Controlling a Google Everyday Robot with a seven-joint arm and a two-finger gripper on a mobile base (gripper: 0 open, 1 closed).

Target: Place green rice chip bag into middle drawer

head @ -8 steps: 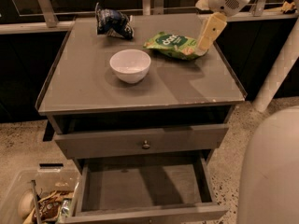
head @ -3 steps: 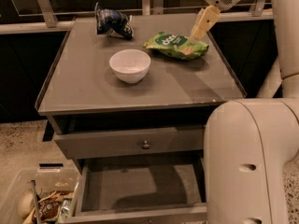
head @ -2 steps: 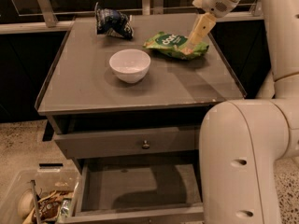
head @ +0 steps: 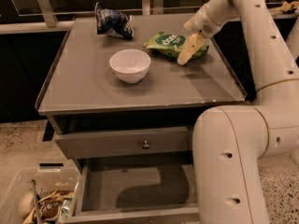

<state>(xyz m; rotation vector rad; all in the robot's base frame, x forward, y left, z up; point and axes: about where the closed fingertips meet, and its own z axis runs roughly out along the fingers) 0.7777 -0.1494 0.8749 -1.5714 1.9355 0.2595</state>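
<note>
The green rice chip bag (head: 167, 44) lies flat on the grey cabinet top (head: 93, 83), at the back right. My gripper (head: 187, 52) hangs over the bag's right end, its cream-coloured fingers (head: 189, 49) pointing down and touching or nearly touching the bag. The middle drawer (head: 135, 190) is pulled open below the cabinet front; its flat grey bottom shows and nothing lies in it. My white arm covers the drawer's right side.
A white bowl (head: 130, 65) stands mid-top, left of the bag. A dark blue and white snack bag (head: 112, 23) lies at the back. A shut drawer front with a round knob (head: 146, 145) sits above the open drawer. A bin of clutter (head: 37, 204) stands on the floor, lower left.
My gripper has come down and leftward onto the right end of the green bag. My arm's large white links now fill the right foreground. The bag has not moved.
</note>
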